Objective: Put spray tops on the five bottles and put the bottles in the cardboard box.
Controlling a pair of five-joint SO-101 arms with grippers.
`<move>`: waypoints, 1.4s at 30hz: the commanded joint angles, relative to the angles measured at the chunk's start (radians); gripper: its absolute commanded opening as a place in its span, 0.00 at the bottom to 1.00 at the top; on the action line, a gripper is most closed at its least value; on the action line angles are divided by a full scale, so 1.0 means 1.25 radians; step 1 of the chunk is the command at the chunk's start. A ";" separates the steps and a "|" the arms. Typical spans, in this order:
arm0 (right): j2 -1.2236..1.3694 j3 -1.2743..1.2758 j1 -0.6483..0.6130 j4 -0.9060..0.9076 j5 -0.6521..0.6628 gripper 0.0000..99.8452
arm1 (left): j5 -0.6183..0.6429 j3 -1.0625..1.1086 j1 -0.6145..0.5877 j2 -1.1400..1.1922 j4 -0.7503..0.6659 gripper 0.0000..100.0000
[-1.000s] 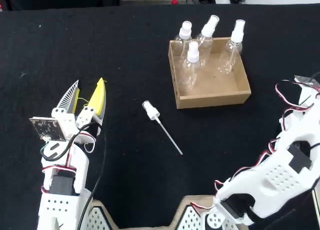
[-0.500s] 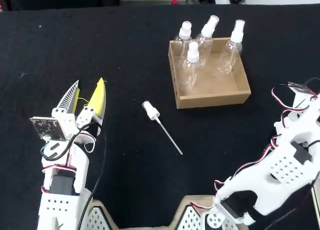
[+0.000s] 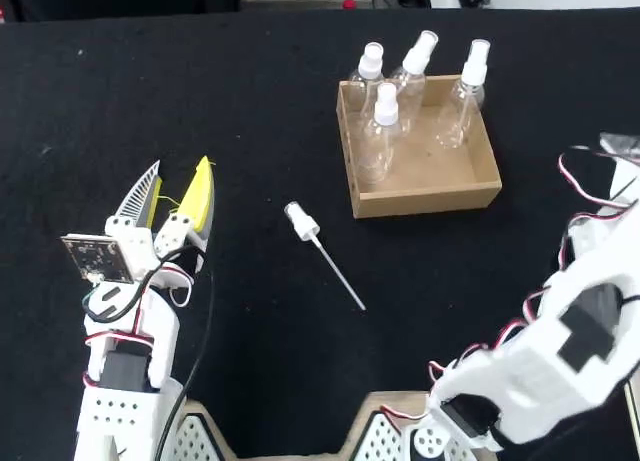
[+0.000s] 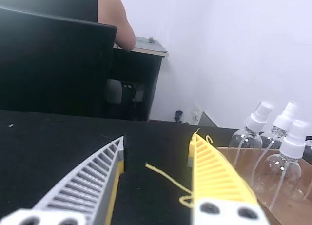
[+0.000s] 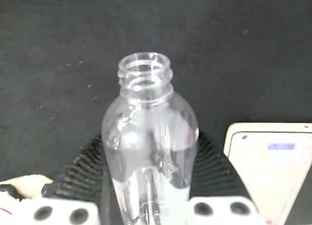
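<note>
Spray top (image 3: 301, 222) near box (image 3: 425, 198), bottle (image 5: 148, 137) clamped

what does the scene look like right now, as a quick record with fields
box: cardboard box, holding four bottles with tops on
loose part: spray top lying on the black table, between the left arm and the box
left end effector: open, holding nothing
right end effector: shut on an uncapped bottle
left to do: cap the fifth bottle and box it
</note>
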 commanded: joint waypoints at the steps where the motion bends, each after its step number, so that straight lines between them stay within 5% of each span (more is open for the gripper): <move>1: -0.132 0.004 -0.016 0.014 -0.011 0.07 | -0.037 0.007 0.046 0.002 0.050 0.21; 7: -0.312 0.193 -0.016 -0.096 -0.060 0.07 | -0.086 -0.055 0.182 0.002 0.193 0.21; 15: -0.576 0.472 -0.016 -0.237 -0.093 0.07 | -0.086 -0.107 0.201 0.049 0.241 0.21; 26: -0.695 0.555 -0.016 -0.234 -0.088 0.07 | -0.080 -0.409 0.214 0.617 0.260 0.21; 33: -0.695 0.557 -0.016 -0.232 -0.088 0.07 | 0.047 -0.569 0.235 0.910 0.263 0.21; 42: -0.697 0.579 -0.016 -0.236 -0.087 0.07 | 0.233 -0.643 0.338 1.070 0.260 0.21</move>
